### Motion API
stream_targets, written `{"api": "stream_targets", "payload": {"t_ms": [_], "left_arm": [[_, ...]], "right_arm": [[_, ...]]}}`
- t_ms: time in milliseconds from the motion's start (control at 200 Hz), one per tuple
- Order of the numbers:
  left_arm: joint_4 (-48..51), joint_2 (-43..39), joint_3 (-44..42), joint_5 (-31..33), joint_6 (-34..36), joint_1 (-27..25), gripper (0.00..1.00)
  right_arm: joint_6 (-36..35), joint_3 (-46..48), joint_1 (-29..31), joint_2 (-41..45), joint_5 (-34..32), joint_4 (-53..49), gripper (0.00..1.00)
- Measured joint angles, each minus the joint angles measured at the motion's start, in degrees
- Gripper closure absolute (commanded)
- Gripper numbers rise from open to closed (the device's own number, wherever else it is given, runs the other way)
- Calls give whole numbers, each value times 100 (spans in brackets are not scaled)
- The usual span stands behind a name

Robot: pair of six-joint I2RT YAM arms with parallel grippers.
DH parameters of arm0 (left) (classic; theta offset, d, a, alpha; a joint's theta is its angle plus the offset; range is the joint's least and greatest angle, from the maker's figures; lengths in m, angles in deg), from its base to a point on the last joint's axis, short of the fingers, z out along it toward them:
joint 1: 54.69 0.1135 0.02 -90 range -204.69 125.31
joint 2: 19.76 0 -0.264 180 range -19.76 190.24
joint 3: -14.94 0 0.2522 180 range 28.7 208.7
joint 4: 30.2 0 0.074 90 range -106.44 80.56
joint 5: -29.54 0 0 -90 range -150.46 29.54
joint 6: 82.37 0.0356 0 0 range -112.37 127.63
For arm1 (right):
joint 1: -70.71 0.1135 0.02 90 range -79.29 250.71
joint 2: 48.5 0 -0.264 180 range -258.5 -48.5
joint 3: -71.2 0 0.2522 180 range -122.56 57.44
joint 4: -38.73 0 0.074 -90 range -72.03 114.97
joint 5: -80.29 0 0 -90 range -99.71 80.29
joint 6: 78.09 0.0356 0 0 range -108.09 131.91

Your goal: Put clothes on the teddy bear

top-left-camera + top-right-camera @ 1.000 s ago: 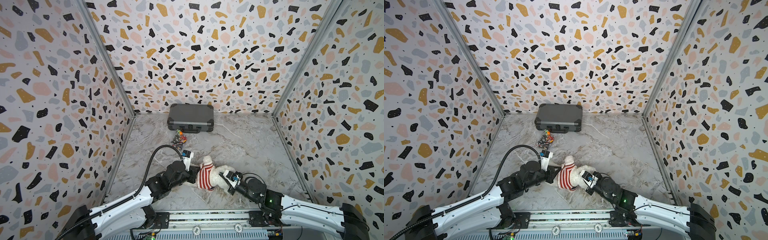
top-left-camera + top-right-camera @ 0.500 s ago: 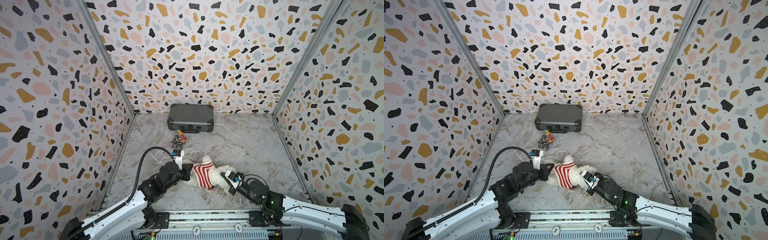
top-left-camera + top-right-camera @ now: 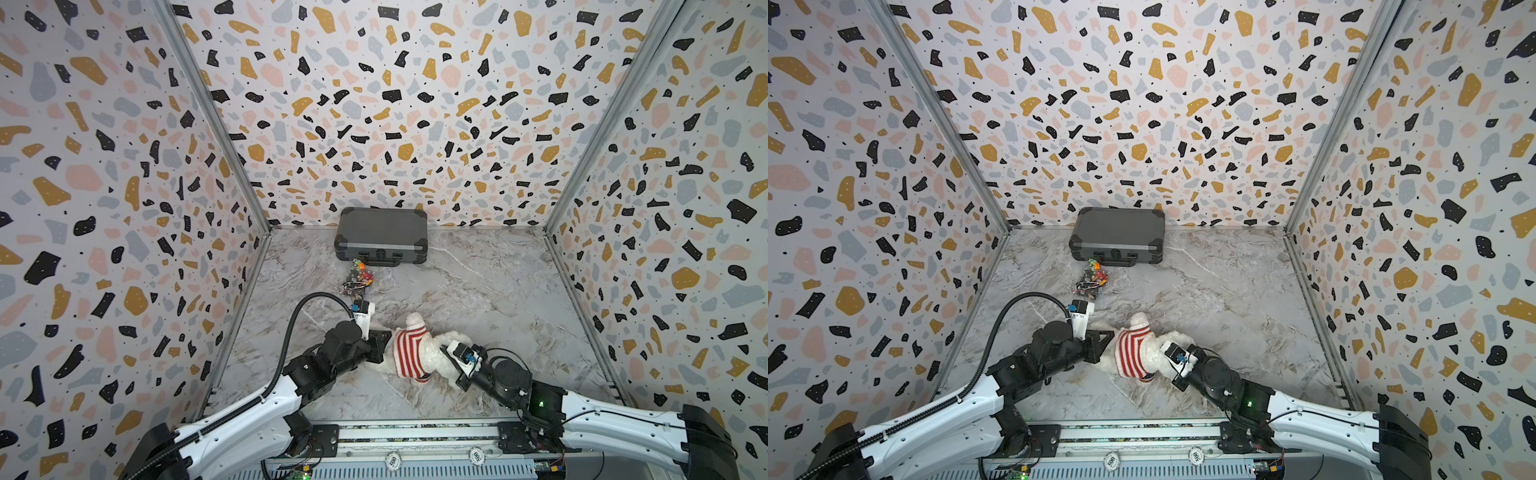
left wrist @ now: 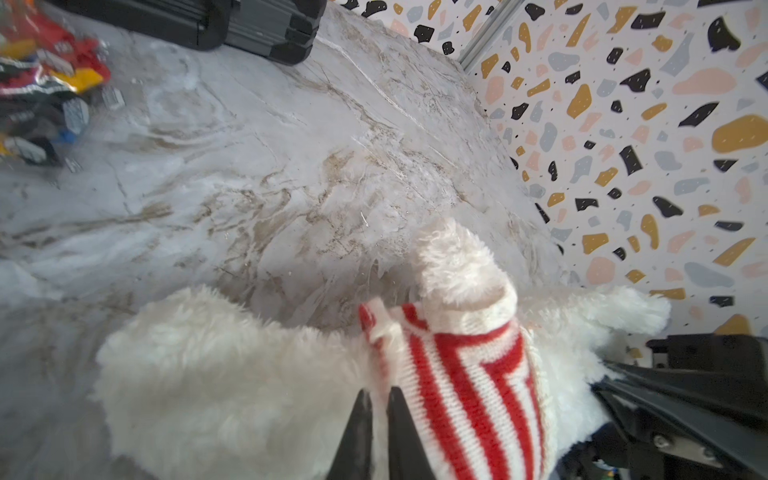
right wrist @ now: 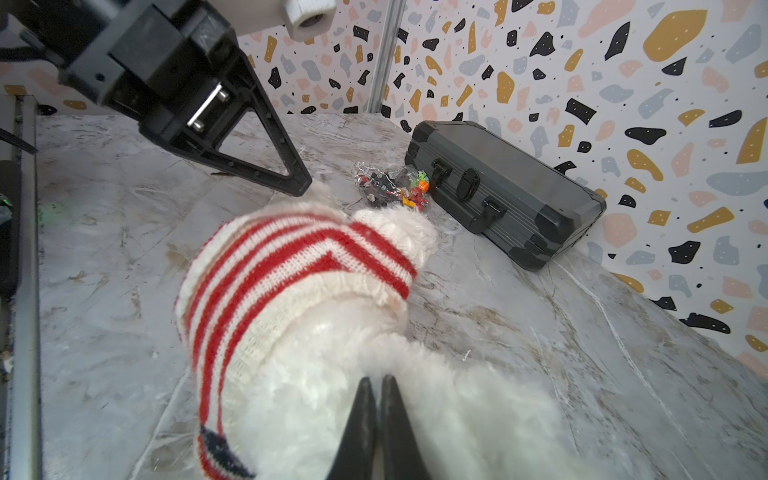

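Now the bear (image 3: 434, 360) lies flat on the table (image 3: 478, 291), with the sweater (image 3: 409, 351) down over its torso, so dressing looks nearly done; left gripper (image 4: 377, 392) at the collar, jaws a slit apart – grip unclear; right gripper (image 5: 376, 380) clamped on bear fur

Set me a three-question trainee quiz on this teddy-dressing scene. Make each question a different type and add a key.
1. True or false: the fluffy white plush teddy bear stands upright on the grey marble table.
2. What covers the bear's torso? A) a red-and-white striped knitted sweater B) a blue scarf C) nothing
3. Fill in: the right gripper is ___ on the bear's fur.
Key: 1 false, the bear lies down. 2 A. 3 shut.
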Motion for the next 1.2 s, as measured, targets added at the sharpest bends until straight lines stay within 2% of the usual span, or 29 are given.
{"api": "stream_targets", "payload": {"t_ms": [105,280,395,486,611,891,1196], "left_arm": [[157,-243,2,-24,138,0,62],[28,-463,-90,-79,203,-107,64],[-468,-417,-496,-72,92,-575,66],[-754,-199,-719,-68,0,-907,68],[-1038,195,-752,-37,-55,-1025,71],[-1655,907,-752,-35,-76,-1062,76],[-1875,1495,-708,-52,-26,-1078,75]], "right_arm": [[66,0,0,-22,-72,0,100],[358,-20,-175,-221,-151,-57,100],[651,-92,-614,-424,-52,-184,100],[870,-98,-966,-522,107,-243,100],[1067,-105,-1261,-640,330,-258,100],[1307,-166,-1504,-809,610,-267,100],[1397,-166,-1639,-846,793,-269,100]]}}
